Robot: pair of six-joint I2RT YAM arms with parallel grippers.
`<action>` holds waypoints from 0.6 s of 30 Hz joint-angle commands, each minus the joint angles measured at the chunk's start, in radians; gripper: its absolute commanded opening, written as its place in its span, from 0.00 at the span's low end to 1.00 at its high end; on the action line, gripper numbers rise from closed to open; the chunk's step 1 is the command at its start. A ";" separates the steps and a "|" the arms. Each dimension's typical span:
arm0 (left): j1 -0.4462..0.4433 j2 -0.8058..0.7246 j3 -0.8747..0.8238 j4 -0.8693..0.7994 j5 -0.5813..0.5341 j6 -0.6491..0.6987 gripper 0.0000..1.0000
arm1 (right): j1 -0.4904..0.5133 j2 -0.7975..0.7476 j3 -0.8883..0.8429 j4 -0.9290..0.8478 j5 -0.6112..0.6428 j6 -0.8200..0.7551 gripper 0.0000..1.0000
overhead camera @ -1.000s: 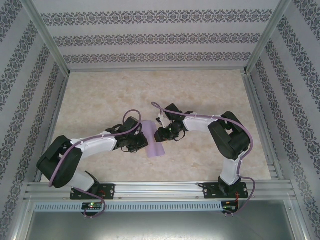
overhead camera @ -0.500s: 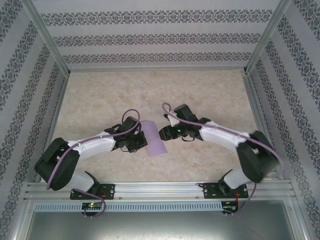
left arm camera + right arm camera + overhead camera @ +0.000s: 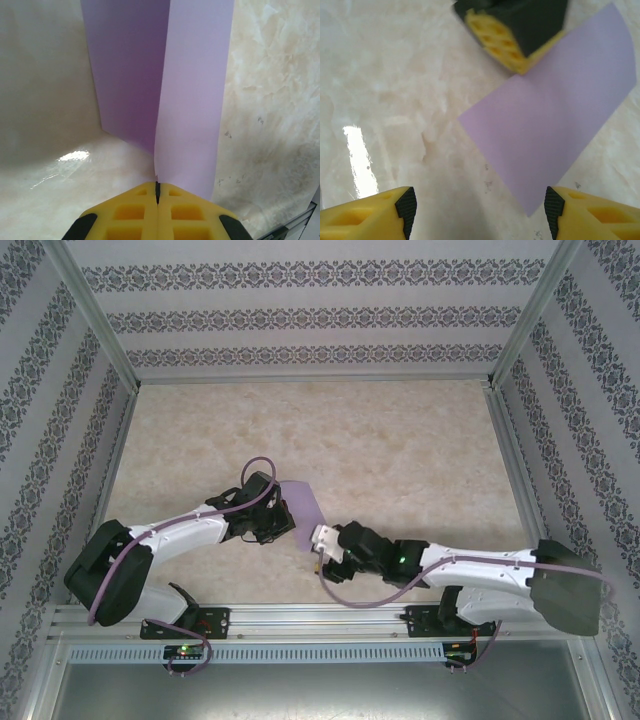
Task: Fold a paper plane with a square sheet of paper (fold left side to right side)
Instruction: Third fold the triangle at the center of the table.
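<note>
First fold underway: left gripper (image 3: 157, 186) jaws clamped on the square sheet of paper (image 3: 192, 90), right gripper (image 3: 480, 206) jaws apart, likely pressing the crease next.

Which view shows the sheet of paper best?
Right wrist: the square sheet of paper is folded, most of its outline visible. Left wrist crops it close up; top external has it small, partly hidden.

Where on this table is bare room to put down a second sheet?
The far half of the table, between back wall and arms, is bare, also the strip right of the lilac paper. Crowded near the middle: left end effector and right end effector meet there.
</note>
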 commanded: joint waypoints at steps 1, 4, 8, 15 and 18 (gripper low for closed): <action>-0.009 -0.023 0.023 0.017 0.010 -0.027 0.00 | 0.065 0.069 0.015 0.082 0.192 -0.119 0.70; -0.009 -0.023 0.024 0.019 0.014 -0.030 0.00 | 0.111 0.145 0.046 0.126 0.283 -0.166 0.70; -0.009 -0.023 0.025 0.021 0.015 -0.030 0.00 | 0.129 0.250 0.099 0.177 0.339 -0.200 0.63; -0.009 -0.021 0.027 0.020 0.019 -0.029 0.00 | 0.131 0.348 0.141 0.228 0.373 -0.222 0.53; -0.009 -0.022 0.030 0.019 0.018 -0.027 0.00 | 0.132 0.369 0.141 0.230 0.370 -0.226 0.52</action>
